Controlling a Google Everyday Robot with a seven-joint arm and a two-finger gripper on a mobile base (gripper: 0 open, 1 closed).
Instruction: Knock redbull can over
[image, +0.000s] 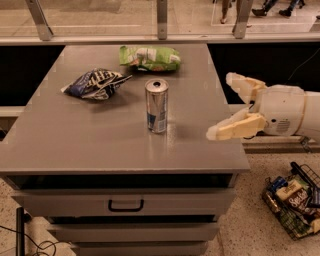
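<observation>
The redbull can (157, 106) stands upright near the middle of the grey table top (100, 145). It is slim and silver with a blue patch low on its side and a pull-tab top. My gripper (221, 105) comes in from the right edge of the view, over the table's right side, level with the can and about a can's height to its right. Its two cream fingers (235, 128) are spread wide apart and hold nothing. It does not touch the can.
A blue-and-white snack bag (94, 83) lies at the left rear of the table. A green-and-white snack bag (149, 57) lies at the back, behind the can. The table has drawers (125, 204) in front. A wire basket of snacks (292, 205) sits on the floor at right.
</observation>
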